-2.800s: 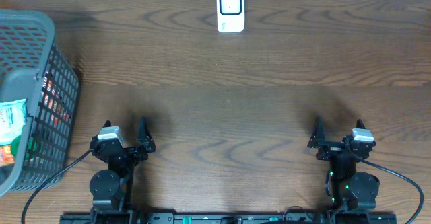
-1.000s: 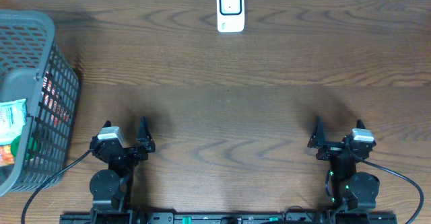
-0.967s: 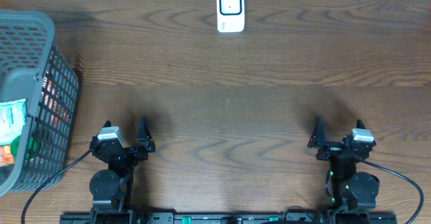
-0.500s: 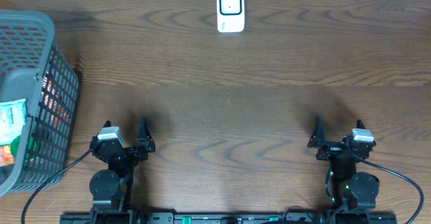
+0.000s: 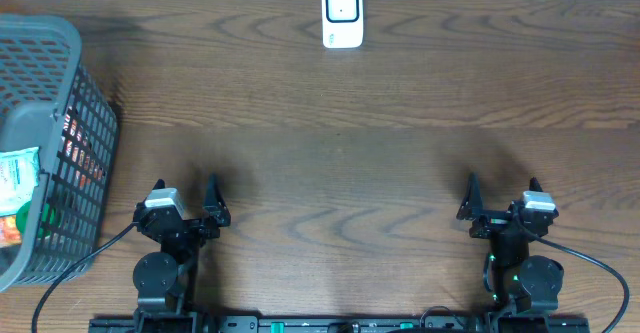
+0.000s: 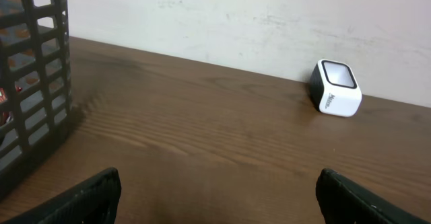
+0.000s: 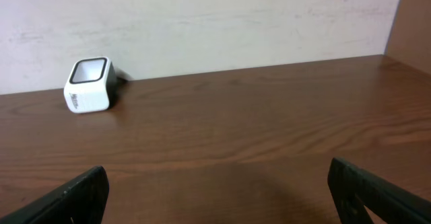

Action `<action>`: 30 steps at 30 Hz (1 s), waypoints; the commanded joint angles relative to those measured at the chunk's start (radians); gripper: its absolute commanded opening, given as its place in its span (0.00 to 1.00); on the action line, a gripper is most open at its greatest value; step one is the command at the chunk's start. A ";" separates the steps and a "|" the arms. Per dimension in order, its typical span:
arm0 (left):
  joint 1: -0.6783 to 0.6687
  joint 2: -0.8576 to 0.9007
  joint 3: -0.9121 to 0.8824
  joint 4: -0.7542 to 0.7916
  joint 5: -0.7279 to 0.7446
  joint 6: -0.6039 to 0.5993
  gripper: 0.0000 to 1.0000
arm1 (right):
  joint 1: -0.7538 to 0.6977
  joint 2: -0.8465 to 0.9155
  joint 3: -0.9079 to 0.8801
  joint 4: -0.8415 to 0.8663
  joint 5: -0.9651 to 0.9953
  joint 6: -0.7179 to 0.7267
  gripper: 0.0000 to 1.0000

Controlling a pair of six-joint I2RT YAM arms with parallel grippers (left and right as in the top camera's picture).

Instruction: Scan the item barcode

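A white barcode scanner (image 5: 342,14) with a dark window stands at the table's far edge, centre; it also shows in the left wrist view (image 6: 336,89) and the right wrist view (image 7: 89,85). Packaged items (image 5: 17,178) lie in a grey basket (image 5: 45,123) at the left. My left gripper (image 5: 186,199) rests open near the front left, nothing between its fingers (image 6: 91,197). Near the front right my right gripper (image 5: 500,195) stands open and empty too, fingers (image 7: 374,194) wide apart. No barcode is visible.
The basket wall (image 6: 30,69) rises just left of the left gripper. A pale wall (image 7: 202,22) runs behind the table's far edge. Dark wooden tabletop (image 5: 340,173) spreads between the grippers and the scanner.
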 commanded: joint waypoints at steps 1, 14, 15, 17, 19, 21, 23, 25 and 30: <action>0.000 -0.006 -0.030 -0.017 -0.027 -0.002 0.93 | 0.006 -0.005 -0.003 -0.001 -0.002 -0.013 0.99; 0.000 -0.006 -0.030 -0.011 -0.028 -0.001 0.93 | 0.006 -0.005 -0.003 -0.001 -0.002 -0.013 0.99; 0.000 -0.006 -0.030 -0.012 -0.029 -0.001 0.93 | 0.006 -0.005 -0.003 -0.001 -0.002 -0.013 0.99; 0.000 -0.006 -0.030 -0.012 -0.028 -0.002 0.93 | 0.006 -0.005 -0.003 -0.001 -0.002 -0.013 0.99; 0.000 -0.006 -0.030 -0.013 0.005 -0.013 0.93 | 0.006 -0.005 -0.003 -0.001 -0.002 -0.013 0.99; 0.000 -0.006 -0.027 -0.001 0.103 -0.008 0.93 | 0.006 -0.005 -0.003 -0.001 -0.002 -0.013 0.99; 0.000 -0.003 -0.010 -0.005 0.193 0.002 0.93 | 0.006 -0.005 -0.003 -0.001 -0.002 -0.013 0.99; 0.000 0.012 0.013 -0.005 0.256 0.002 0.93 | 0.006 -0.005 -0.003 -0.001 -0.002 -0.013 0.99; 0.000 0.116 0.133 -0.006 0.345 0.007 0.93 | 0.006 -0.005 -0.003 -0.001 -0.002 -0.013 0.99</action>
